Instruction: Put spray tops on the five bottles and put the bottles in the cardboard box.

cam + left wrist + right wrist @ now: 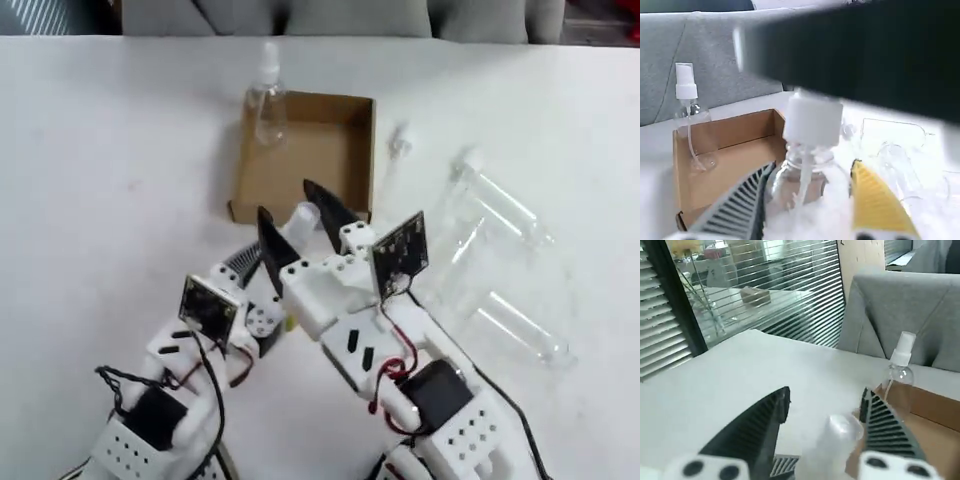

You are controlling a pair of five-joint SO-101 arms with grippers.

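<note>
Right hand (825, 395) around spray top (840, 430) on bottle (800, 177), cardboard box (320, 150) just behind.

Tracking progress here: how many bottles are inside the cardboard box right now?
1. A spray-topped bottle stands in the far left corner of the cardboard box. A second bottle sits at its near wall, seemingly outside.

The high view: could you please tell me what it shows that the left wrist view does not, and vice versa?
High view, not left wrist: both arms' white bodies and a wrist camera board. Left wrist, not high: the dip tube inside the held bottle, gripped by the left gripper. Both: the cardboard box, the capped bottle at its corner, the spray top over the held bottle.
</note>
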